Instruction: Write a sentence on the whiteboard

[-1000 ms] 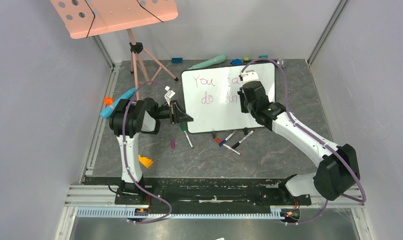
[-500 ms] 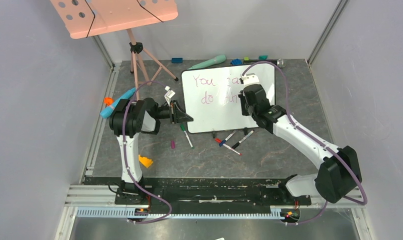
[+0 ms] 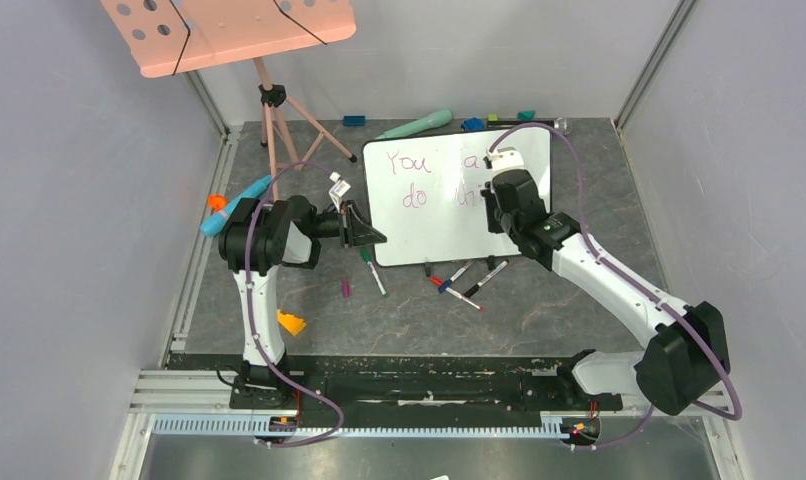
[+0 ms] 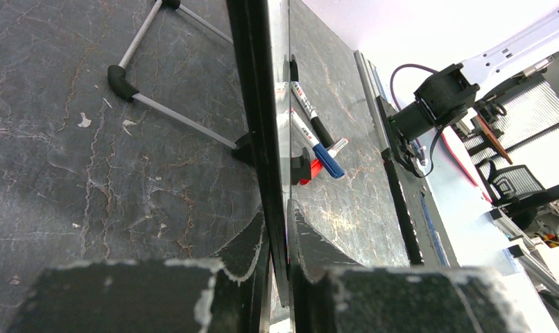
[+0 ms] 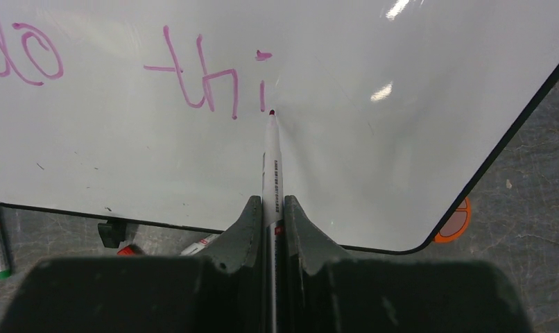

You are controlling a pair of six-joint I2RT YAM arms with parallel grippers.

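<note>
The whiteboard (image 3: 429, 215) stands tilted at the middle back of the table. It carries magenta writing (image 3: 411, 163) in two lines: "You" and part of a word above, "do thi" below. In the right wrist view (image 5: 429, 104) the letters "thi" (image 5: 207, 80) show. My right gripper (image 5: 270, 208) is shut on a white marker (image 5: 271, 166) whose red tip touches the board just below the "i". My left gripper (image 4: 277, 236) is shut on the board's dark left edge (image 4: 259, 104); in the top view the left gripper (image 3: 372, 236) sits at the board's left side.
Several loose markers (image 3: 469, 282) lie in front of the board, a green-capped one (image 3: 372, 268) near its left corner. A pink perforated board on a tripod (image 3: 229, 35) stands at the back left. A teal object (image 3: 234, 205) and orange pieces (image 3: 291, 323) lie left.
My right gripper with the marker has shifted rightward along the lower line, and more of "thi" shows. The left arm has not moved.
</note>
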